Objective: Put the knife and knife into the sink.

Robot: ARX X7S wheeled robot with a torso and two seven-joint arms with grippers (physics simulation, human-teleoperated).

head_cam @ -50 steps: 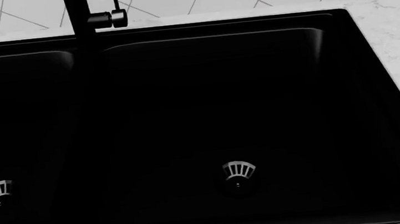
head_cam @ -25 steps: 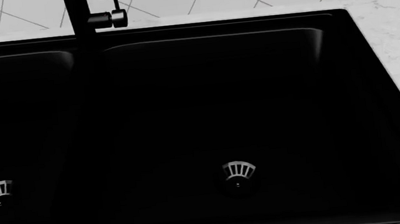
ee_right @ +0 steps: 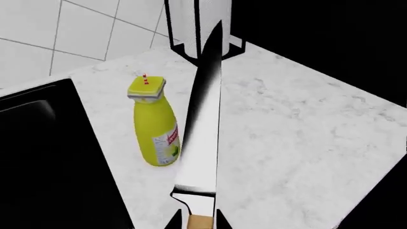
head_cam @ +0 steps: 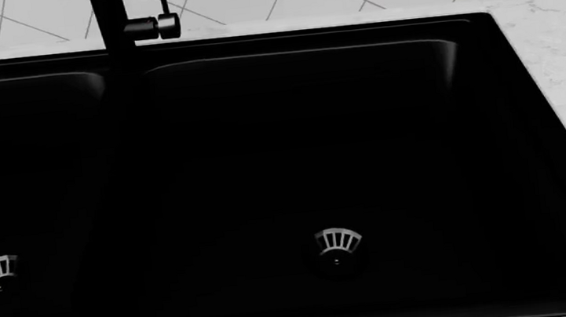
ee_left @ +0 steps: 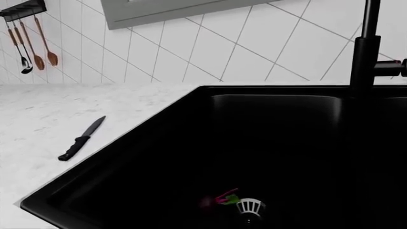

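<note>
The larger knife (ee_right: 202, 133) points away from the right wrist camera over the white counter. Its tan wooden handle (ee_right: 200, 221) sits between the two black fingers of my right gripper (ee_right: 198, 214), which is shut on it. In the left wrist view, the smaller knife (ee_left: 81, 139), dark blade and black handle, lies flat on the counter beside the sink (ee_left: 127, 143). The head view shows the black double sink (head_cam: 481, 35) with two silver drain strainers (head_cam: 337, 241) and no knife or gripper. My left gripper does not show in any view.
A yellow bottle (ee_right: 156, 126) stands on the counter near the sink's edge, beside the held blade. A paper towel holder (ee_right: 200, 24) stands behind it. The black faucet (head_cam: 117, 26) rises at the divider. A pink and green scrap (ee_left: 222, 198) lies by the left drain. Utensils (ee_left: 25, 43) hang on the wall.
</note>
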